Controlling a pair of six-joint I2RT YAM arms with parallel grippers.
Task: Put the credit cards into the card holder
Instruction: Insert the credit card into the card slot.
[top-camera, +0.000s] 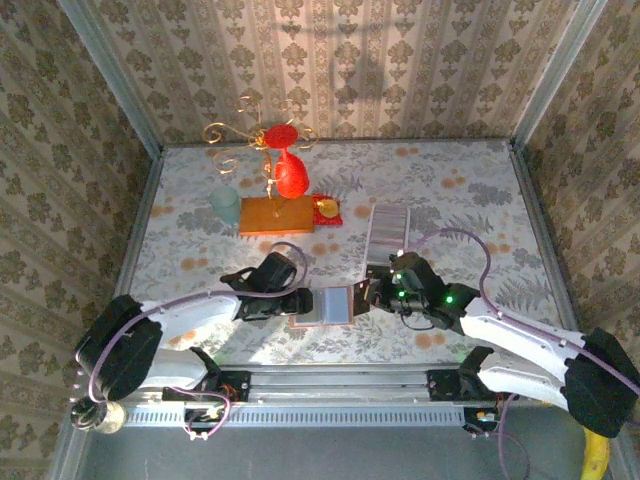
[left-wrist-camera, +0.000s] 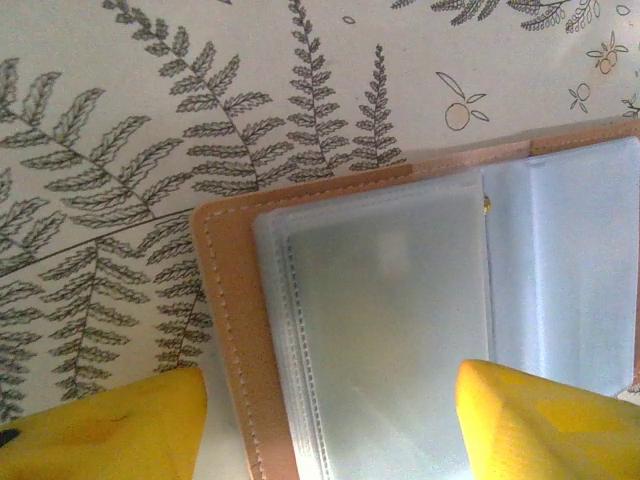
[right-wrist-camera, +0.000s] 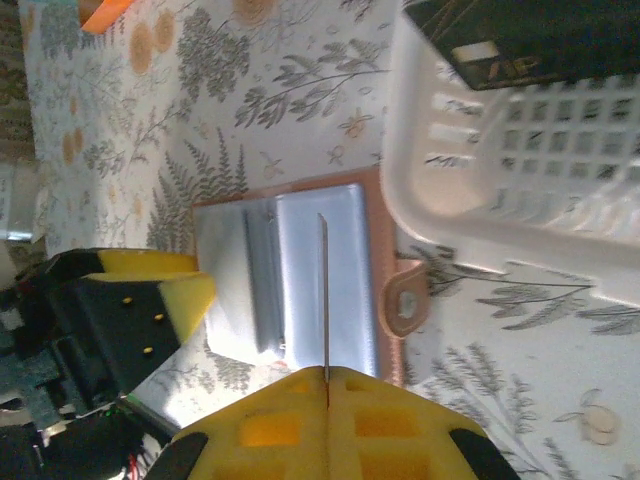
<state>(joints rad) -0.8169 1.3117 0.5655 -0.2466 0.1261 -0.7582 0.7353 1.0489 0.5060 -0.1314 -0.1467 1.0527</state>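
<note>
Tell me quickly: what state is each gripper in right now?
Left gripper: open, over the card holder.
Right gripper: closed on a thin card.

Open card holder (left-wrist-camera: 228, 300), clear sleeves (left-wrist-camera: 390, 330), fern-print table (left-wrist-camera: 120, 120)

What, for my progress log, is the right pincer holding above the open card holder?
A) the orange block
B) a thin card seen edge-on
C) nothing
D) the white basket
B: the right pincer is shut on a thin card standing edge-on over the card holder.
</note>
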